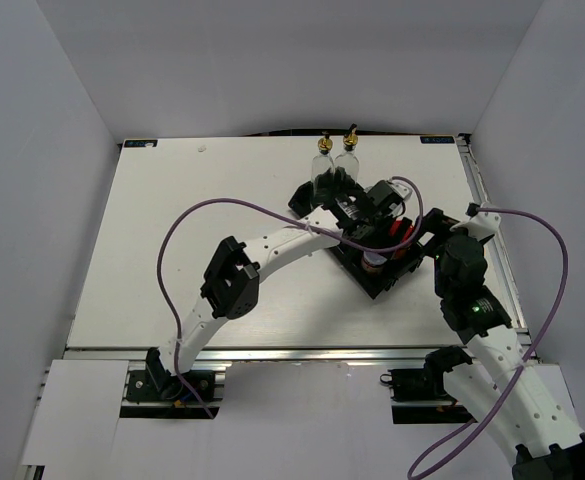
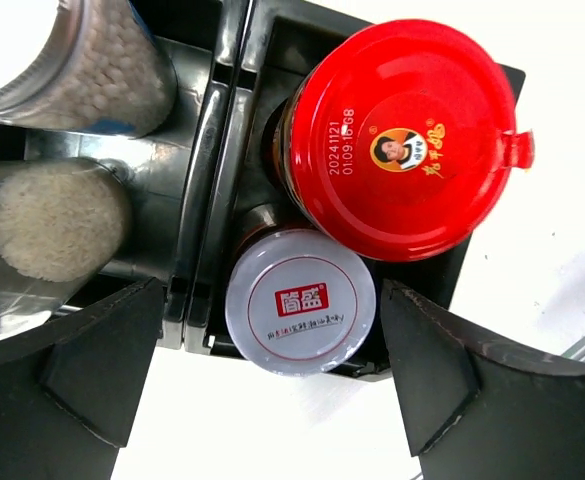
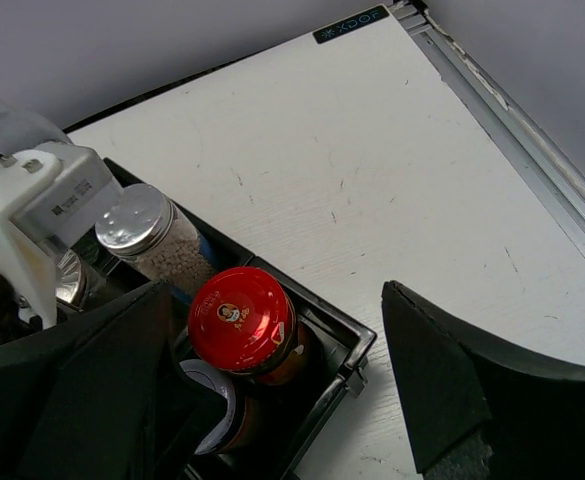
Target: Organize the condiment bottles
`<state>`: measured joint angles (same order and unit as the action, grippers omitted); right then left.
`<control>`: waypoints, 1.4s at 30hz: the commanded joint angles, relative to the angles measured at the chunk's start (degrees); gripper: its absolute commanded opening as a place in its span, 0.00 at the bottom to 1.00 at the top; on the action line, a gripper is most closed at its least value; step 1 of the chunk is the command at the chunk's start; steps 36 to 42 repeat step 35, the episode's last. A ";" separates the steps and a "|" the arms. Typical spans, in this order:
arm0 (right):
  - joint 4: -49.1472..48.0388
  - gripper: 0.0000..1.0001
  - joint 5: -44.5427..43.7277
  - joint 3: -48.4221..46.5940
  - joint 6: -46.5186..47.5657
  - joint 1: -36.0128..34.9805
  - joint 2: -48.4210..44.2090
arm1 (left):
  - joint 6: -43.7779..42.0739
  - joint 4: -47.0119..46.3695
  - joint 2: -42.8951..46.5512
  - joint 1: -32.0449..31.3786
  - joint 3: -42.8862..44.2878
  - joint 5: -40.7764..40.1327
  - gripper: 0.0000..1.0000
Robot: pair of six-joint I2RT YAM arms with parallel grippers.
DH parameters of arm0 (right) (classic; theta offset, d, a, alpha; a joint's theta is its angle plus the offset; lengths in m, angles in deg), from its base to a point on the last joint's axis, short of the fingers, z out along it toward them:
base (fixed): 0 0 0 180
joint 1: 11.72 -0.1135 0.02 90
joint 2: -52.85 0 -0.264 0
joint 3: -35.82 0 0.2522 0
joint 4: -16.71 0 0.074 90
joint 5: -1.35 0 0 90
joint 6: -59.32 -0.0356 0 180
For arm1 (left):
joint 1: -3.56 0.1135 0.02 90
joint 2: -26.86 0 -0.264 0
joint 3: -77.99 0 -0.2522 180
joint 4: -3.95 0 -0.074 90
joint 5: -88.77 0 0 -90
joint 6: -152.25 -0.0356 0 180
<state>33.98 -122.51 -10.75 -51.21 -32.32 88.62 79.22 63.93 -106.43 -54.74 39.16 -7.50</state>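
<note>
I see left gripper (image 2: 272, 352) pointing straight down over the tray (image 2: 208, 150), jaws spread wide, empty. Right gripper (image 3: 272, 400) is likewise spread, holding nothing.

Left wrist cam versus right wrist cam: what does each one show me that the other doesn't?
Left wrist only: the date printed on the red-lidded dark jar, and the pale contents of the fine-grained clear shaker. Right wrist only: the silver perforated cap of the bead-filled clear shaker, the white table to its far corner, the left arm's white housing. Both: that jar, the white-lidded jar beside it, the bead-filled shaker, the black plastic tray.
</note>
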 commanded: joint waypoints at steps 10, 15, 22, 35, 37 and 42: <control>0.44 0.89 -0.58 -1.63 0.06 -0.14 1.75 | -4.93 -0.52 15.51 -0.41 2.14 -2.33 0.98; 7.45 0.89 -3.57 -6.11 -1.96 -0.14 6.23 | -4.94 -6.12 28.06 0.64 -10.48 -15.51 0.98; 11.95 0.89 -6.66 -9.37 -3.46 0.21 8.70 | 3.68 -22.12 56.01 25.23 -46.61 -22.19 0.98; 13.72 0.89 -6.12 -12.18 -4.08 0.21 7.83 | 11.50 -31.19 75.29 55.23 -69.85 -23.45 0.98; 13.72 0.89 -6.12 -12.18 -4.08 0.21 7.83 | 11.50 -31.19 75.29 55.23 -69.85 -23.45 0.98; 13.72 0.89 -6.12 -12.18 -4.08 0.21 7.83 | 11.50 -31.19 75.29 55.23 -69.85 -23.45 0.98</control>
